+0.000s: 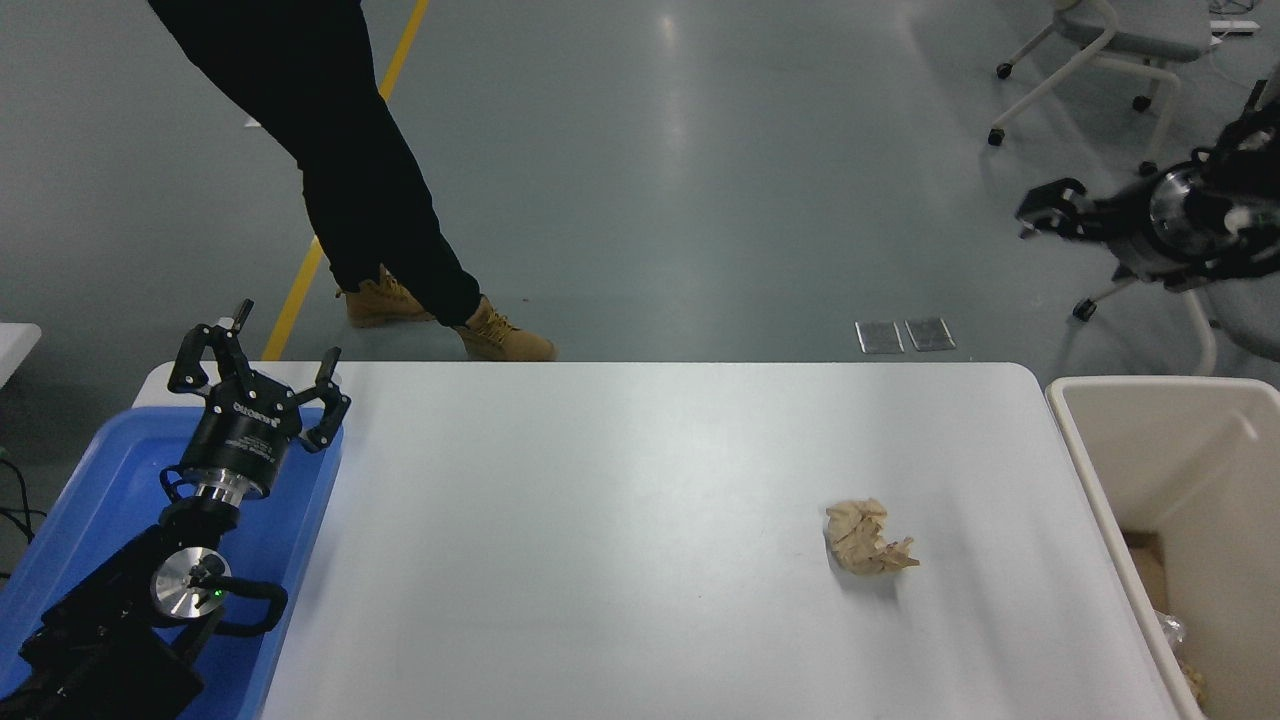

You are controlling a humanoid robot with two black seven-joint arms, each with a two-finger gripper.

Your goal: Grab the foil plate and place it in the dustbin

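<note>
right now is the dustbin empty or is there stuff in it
Not empty. The dustbin holds some brownish and shiny scraps at its bottom near corner; whether the shiny bit is the foil plate cannot be told.
</note>
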